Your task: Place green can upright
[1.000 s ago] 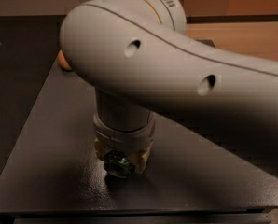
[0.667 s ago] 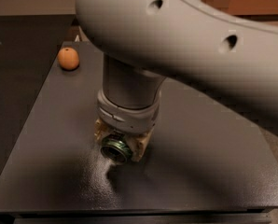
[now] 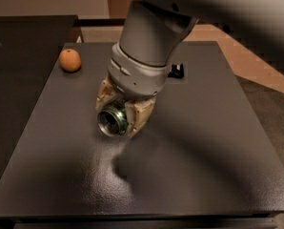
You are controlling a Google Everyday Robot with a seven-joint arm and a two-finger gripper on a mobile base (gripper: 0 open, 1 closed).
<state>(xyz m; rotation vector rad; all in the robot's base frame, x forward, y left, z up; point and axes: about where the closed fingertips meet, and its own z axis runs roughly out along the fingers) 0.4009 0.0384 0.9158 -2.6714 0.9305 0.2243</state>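
Observation:
The green can (image 3: 112, 121) is held in my gripper (image 3: 123, 111) at the middle of the dark table (image 3: 204, 142). The can is tilted, its silver end facing the camera and down to the left. Only that end and a thin green rim show; the rest is hidden between the beige fingers (image 3: 141, 116). The gripper hangs from the grey wrist just above the tabletop, shut on the can. The can is lifted clear of the table.
An orange (image 3: 70, 60) lies at the table's far left. A flat black ridged bar (image 3: 176, 70) lies behind the wrist, partly hidden. The big grey arm fills the upper right. A second dark surface (image 3: 23, 42) adjoins on the left.
The arm has swung up and to the right, out of the foreground. The gripper with the can has tilted, so the can's end now faces more toward the camera.

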